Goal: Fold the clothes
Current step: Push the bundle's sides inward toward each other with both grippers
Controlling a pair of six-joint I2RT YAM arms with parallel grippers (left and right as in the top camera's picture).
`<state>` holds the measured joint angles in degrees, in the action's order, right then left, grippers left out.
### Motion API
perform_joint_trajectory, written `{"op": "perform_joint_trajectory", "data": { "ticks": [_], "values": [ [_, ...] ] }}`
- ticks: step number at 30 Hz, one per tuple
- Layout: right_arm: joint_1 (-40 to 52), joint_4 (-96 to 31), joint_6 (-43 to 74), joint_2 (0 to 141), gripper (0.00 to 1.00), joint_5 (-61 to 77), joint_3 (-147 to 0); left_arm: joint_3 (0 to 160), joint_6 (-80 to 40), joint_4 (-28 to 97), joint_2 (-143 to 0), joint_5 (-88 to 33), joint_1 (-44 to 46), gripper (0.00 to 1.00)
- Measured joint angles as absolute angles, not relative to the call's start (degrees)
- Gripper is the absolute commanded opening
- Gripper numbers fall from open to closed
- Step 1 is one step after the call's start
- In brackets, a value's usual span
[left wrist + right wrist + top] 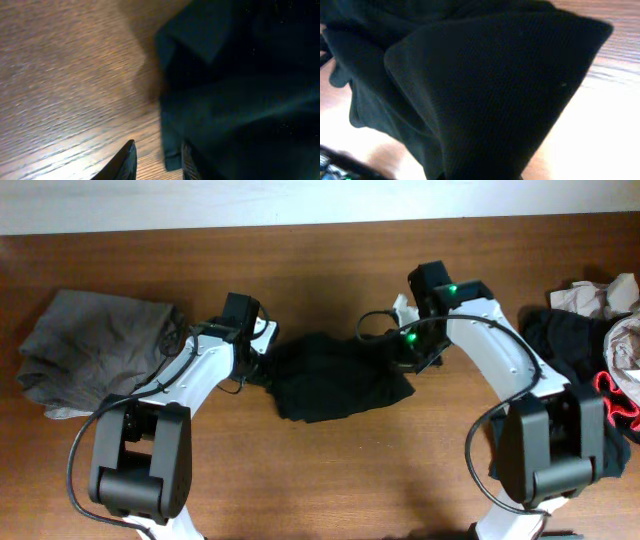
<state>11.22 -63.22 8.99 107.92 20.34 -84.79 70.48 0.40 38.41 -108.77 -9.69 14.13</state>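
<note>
The black shirt point(335, 380) lies crumpled in the middle of the worktop point(330, 480), between the two arms and not yet spread flat. The left gripper point(157, 162) sits low at the shirt's left edge with its fingers apart. A corner of the hem lies between them, but bare wood shows in the gap, so it grips nothing. The right gripper point(408, 352) is closed at the shirt's right edge. Its own camera is filled by a raised fold of black cloth, which suggests it is pinching the fabric, though its fingers are hidden. The main risk is a one-sided pull: if the right arm lifts or drags while the left side is loose, the whole shirt would likely slide or twist across the smooth wood rather than stretch out, making the bunching worse. The right gripper may also have several layers pinched together, so a lift could raise a lump instead of one edge. If the left gripper closes where it is, it might catch only the thin hem and lose it under tension. The grey garment point(90, 350) on the left and the heap of clothes point(575, 335) on the right lie well apart from the shirt, so snagging them seems unlikely.
</note>
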Motion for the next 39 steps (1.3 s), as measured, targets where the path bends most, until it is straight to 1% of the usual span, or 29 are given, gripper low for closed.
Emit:
{"op": "perform_joint_trajectory", "data": {
  "ticks": [5, 14, 17, 23, 28, 30, 35, 36, 37, 38, 39],
  "values": [
    [12.78, -64.69, 9.08, 107.92, 0.04, 17.23, -87.66, 70.83, 0.40, 38.44, -108.77, -10.92, 14.13, 0.30],
    [24.25, -58.65, 13.39, 107.92, 0.04, 13.58, -87.77, 70.83, 0.38, 38.48, -108.77, -11.84, 14.13, 0.29],
    [26.48, -57.06, 14.92, 107.94, 0.04, 12.51, -87.77, 70.83, 0.38, 38.44, -108.77, -12.29, 14.13, 0.29],
    [30.70, -52.71, 16.45, 109.10, 0.08, 11.49, -87.88, 70.83, 0.38, 38.09, -108.77, -13.15, 14.13, 0.29],
    [33.98, -48.51, 16.56, 113.69, 0.08, 11.66, -87.99, 70.83, 0.40, 38.09, -108.77, -13.30, 14.13, 0.29],
    [34.92, -47.48, 16.53, 115.59, 0.04, 11.88, -87.99, 70.83, 0.40, 38.09, -108.77, -13.34, 14.13, 0.29],
    [35.77, -46.61, 16.56, 117.38, 0.04, 13.19, -88.03, 70.83, 0.40, 38.09, -108.77, -13.32, 14.13, 0.29],
    [35.77, -46.37, 16.56, 117.38, 0.04, 13.76, -88.07, 70.83, 0.40, 38.09, -108.77, -13.32, 14.13, 0.23],
    [35.77, -46.04, 16.60, 117.38, 0.04, 14.55, -88.07, 70.83, 0.40, 38.09, -108.77, -13.32, 14.13, 0.15],
    [35.77, -45.80, 16.58, 117.38, 0.04, 15.29, -88.07, 70.83, 0.51, 38.09, -108.77, -13.32, 14.13, 0.13],
    [35.77, -45.60, 16.60, 117.38, 0.04, 16.12, -88.07, 70.83, 0.64, 38.13, -108.77, -13.28, 14.13, 0.13]
  ]
}}
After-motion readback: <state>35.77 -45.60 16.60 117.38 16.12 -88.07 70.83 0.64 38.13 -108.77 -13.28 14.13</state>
